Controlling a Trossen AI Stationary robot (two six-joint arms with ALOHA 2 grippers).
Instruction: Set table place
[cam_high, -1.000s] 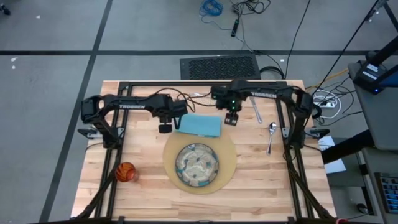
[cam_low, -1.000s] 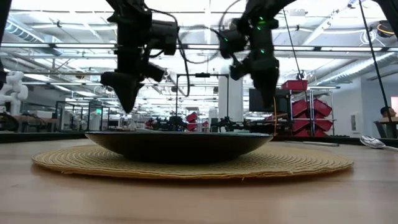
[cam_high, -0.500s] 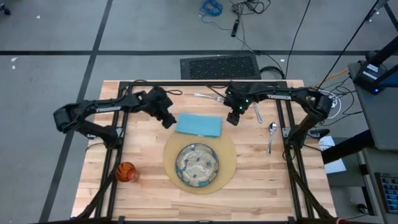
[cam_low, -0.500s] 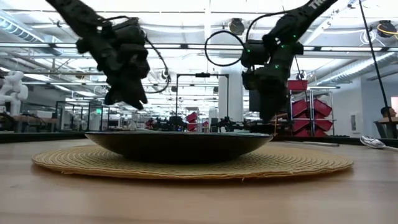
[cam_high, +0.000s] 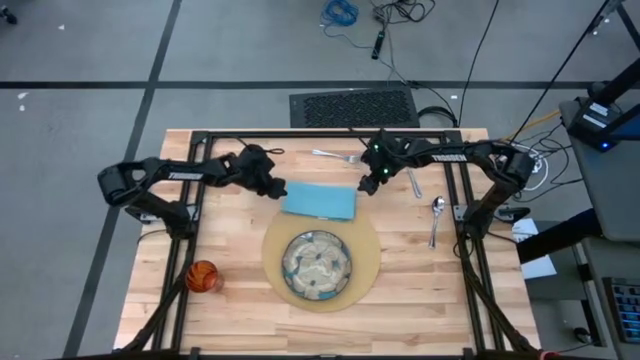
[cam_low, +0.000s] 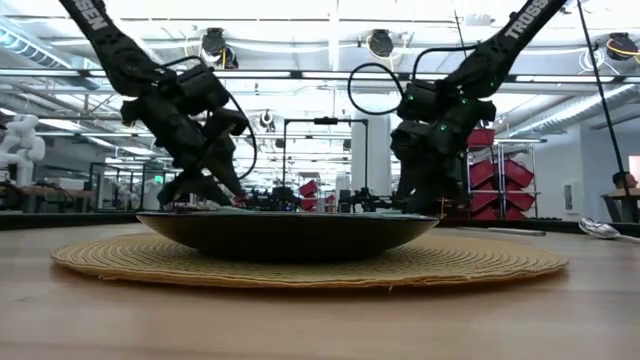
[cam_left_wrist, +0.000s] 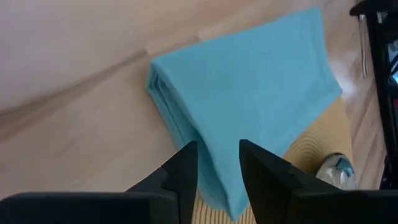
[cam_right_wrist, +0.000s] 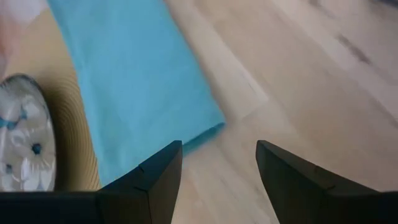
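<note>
The left gripper (cam_high: 276, 190) hangs low over the table (cam_high: 230, 310) at the 9 o'clock end of the folded light-blue napkin (cam_high: 320, 201). Its two dark fingers (cam_left_wrist: 183, 171) stand parted with a clear gap between them, released, the napkin's corner lying in line with that gap; whether the fingertips touch the cloth cannot be told.

The right gripper (cam_high: 366, 187) hangs at the napkin's 3 o'clock end, near its far corner. Its fingers (cam_right_wrist: 152, 177) are spread wider, released, with bare wood and the napkin's corner showing between them; nothing is grasped.

The napkin lies flat on the wood, its near long edge overlapping the rim of the round woven tan mat (cam_high: 368, 262) at the mat's 12 o'clock. The greenish patterned plate (cam_high: 317, 264) sits in the middle of the mat.

At 1 o'clock from the napkin a silver fork (cam_high: 335, 155) lies on the wood, close behind the right gripper. At 3 o'clock from that gripper lies a knife (cam_high: 414, 183), and further toward 4 o'clock a spoon (cam_high: 436, 216), both apart from the mat. The small orange cup (cam_high: 202, 276) stands well apart at 8 o'clock from the mat, near the table's left edge.
</note>
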